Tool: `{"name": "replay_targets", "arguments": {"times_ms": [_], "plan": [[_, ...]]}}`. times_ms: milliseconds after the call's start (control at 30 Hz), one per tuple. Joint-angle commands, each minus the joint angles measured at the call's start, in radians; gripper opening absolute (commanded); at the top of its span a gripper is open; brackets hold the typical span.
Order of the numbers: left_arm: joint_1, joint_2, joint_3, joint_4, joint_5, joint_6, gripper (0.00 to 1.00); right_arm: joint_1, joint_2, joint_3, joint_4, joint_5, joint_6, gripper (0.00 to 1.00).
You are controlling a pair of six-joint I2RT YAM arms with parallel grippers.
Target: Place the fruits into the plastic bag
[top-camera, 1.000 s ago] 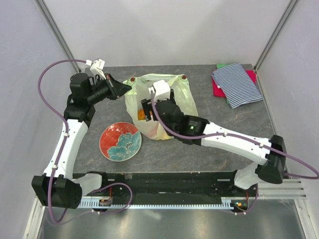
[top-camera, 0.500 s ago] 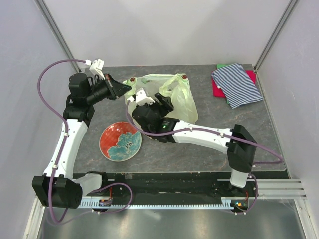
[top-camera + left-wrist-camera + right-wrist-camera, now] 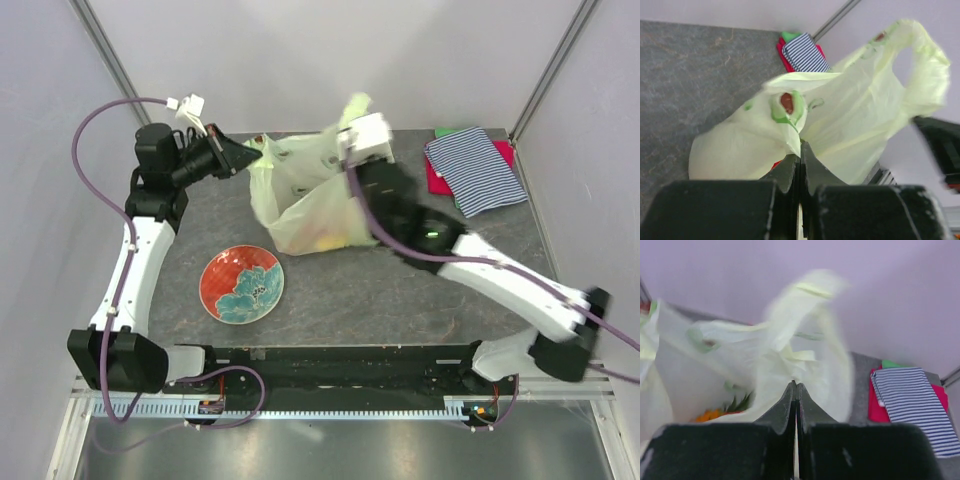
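A red floral plate (image 3: 241,285) is set front-left on the grey worktop (image 3: 400,300); a striped cloth (image 3: 475,172) is laid over a red cloth (image 3: 437,180) rear-right.

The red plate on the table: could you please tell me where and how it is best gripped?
Probably its rim: the red plate lies flat and looks shallow, so only the raised edge offers a hold. Come from above, one finger inside the rim and one outside.

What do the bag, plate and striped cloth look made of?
The plastic bag is thin, crinkled, translucent pale green film, probably plastic. The plate is glossy, red with blue-white flowers, likely glazed ceramic or melamine. The striped cloth looks matte, folded, apparently woven fabric.
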Motion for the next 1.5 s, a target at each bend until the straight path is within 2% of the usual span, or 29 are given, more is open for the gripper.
{"name": "replay_targets", "arguments": {"times_ms": [0, 133, 233, 400, 567, 733, 833, 867, 933, 967, 1033, 1067, 1133, 1167, 1233, 1333, 1467], "plan": [[0.007, 0.054, 0.173, 0.046, -0.004, -0.084, 0.02, -0.157, -0.250, 0.032, 0.006, -0.332, 0.153, 0.00], [0.007, 0.113, 0.222, 0.074, -0.004, -0.115, 0.02, -0.177, -0.327, -0.028, -0.026, -0.347, 0.187, 0.00], [0.007, 0.133, 0.205, 0.084, 0.013, -0.103, 0.01, -0.183, -0.361, -0.120, -0.058, -0.330, 0.238, 0.00], [0.007, 0.181, 0.152, 0.084, 0.142, -0.054, 0.02, -0.183, -0.390, -0.270, -0.103, -0.339, 0.336, 0.00], [0.007, 0.146, 0.089, 0.058, 0.117, 0.001, 0.02, -0.183, -0.370, -0.278, -0.132, -0.389, 0.382, 0.00], [0.007, 0.100, 0.089, 0.017, 0.046, 0.063, 0.02, -0.188, -0.356, -0.260, -0.131, -0.418, 0.388, 0.06], [0.007, 0.062, 0.075, -0.012, -0.033, 0.097, 0.11, -0.203, -0.358, -0.261, -0.131, -0.441, 0.399, 0.15], [0.007, 0.046, 0.069, -0.018, -0.056, 0.104, 0.23, -0.219, -0.359, -0.264, -0.131, -0.457, 0.405, 0.19], [0.007, 0.003, 0.052, -0.023, -0.114, 0.132, 0.36, -0.237, -0.364, -0.273, -0.131, -0.479, 0.413, 0.24], [0.007, -0.011, 0.047, -0.028, -0.134, 0.140, 0.51, -0.260, -0.364, -0.276, -0.131, -0.511, 0.422, 0.28], [0.007, -0.057, 0.035, -0.046, -0.201, 0.166, 0.67, -0.286, -0.370, -0.284, -0.129, -0.545, 0.430, 0.33], [0.007, -0.070, 0.030, -0.055, -0.234, 0.173, 0.79, -0.314, -0.373, -0.289, -0.129, -0.580, 0.440, 0.43], [0.007, -0.119, 0.015, -0.086, -0.339, 0.196, 0.90, -0.343, -0.379, -0.295, -0.126, -0.612, 0.451, 0.57], [0.007, -0.135, 0.012, -0.098, -0.373, 0.204, 0.92, -0.372, -0.385, -0.301, -0.124, -0.628, 0.453, 0.67], [0.008, -0.156, 0.006, -0.144, -0.453, 0.229, 0.96, -0.407, -0.391, -0.310, -0.120, -0.672, 0.463, 0.72], [0.018, -0.202, -0.011, -0.189, -0.507, 0.247, 0.97, -0.523, -0.417, -0.333, -0.117, -0.752, 0.486, 0.87], [0.027, -0.313, -0.088, -0.192, -0.510, 0.277, 0.98, -0.637, -0.462, -0.387, -0.106, -0.835, 0.514, 0.95]]}}
